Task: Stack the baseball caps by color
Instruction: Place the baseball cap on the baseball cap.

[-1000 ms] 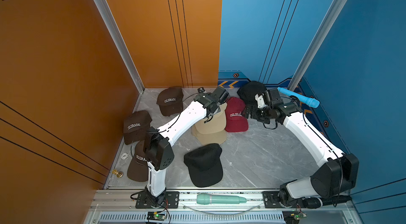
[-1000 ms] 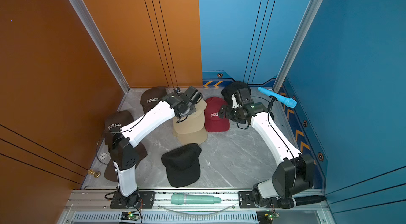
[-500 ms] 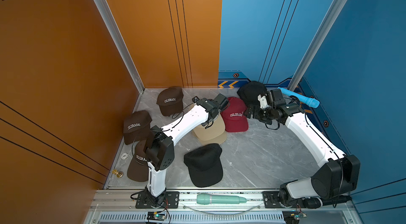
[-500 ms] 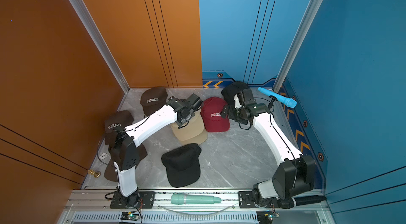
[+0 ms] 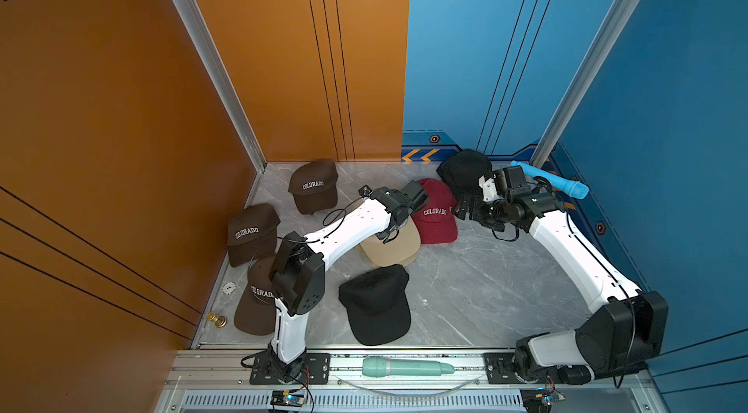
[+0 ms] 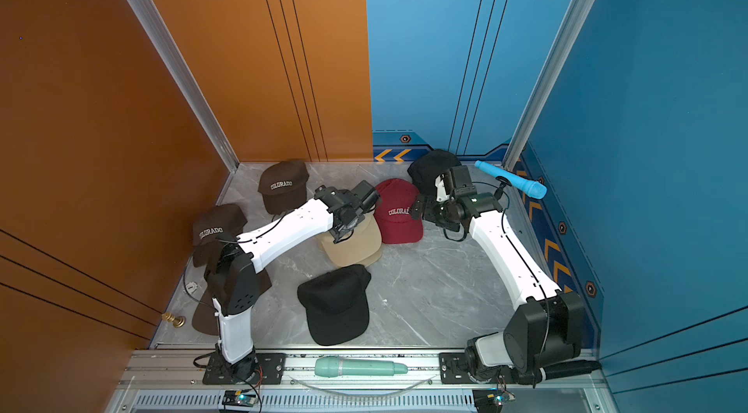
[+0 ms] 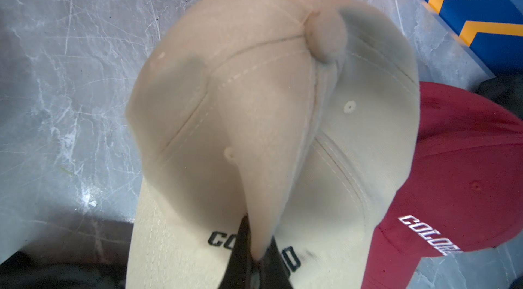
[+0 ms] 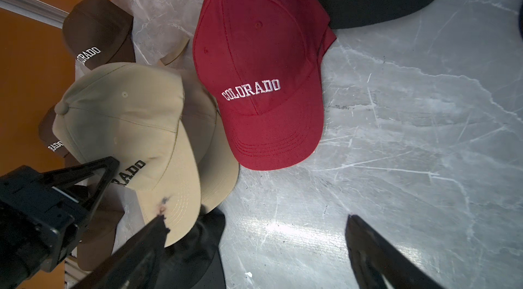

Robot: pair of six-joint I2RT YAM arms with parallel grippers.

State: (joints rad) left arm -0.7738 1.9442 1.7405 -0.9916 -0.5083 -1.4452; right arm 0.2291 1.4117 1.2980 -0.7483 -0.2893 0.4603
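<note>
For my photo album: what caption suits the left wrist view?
Left pincer shut on a fold of the beige cap, a red cap beside it.

The tabletop point(image 8: 410, 131) looks like grey marbled stone or laminate, smooth, with a soft sheen and fine scratches. The beige cap point(image 7: 254, 103) is matt woven cloth with raised seams, stitched eyelets and a cloth-covered button; its black lettering is embroidered thread. The red cap point(image 8: 260, 46) is similar matt cloth, with rows of stitching on the brim and white embroidered letters. The black cap point(image 5: 376, 301) looks matt and slightly fuzzy. The brown cap point(image 5: 313, 188) is matt cloth too. The left arm point(image 5: 352, 224) has a smooth, glossy white plastic shell and matt black joints. The rail point(image 5: 226, 366) is bare silvery metal. The orange wall point(image 5: 101, 107) is a smooth, satin panel.
</note>
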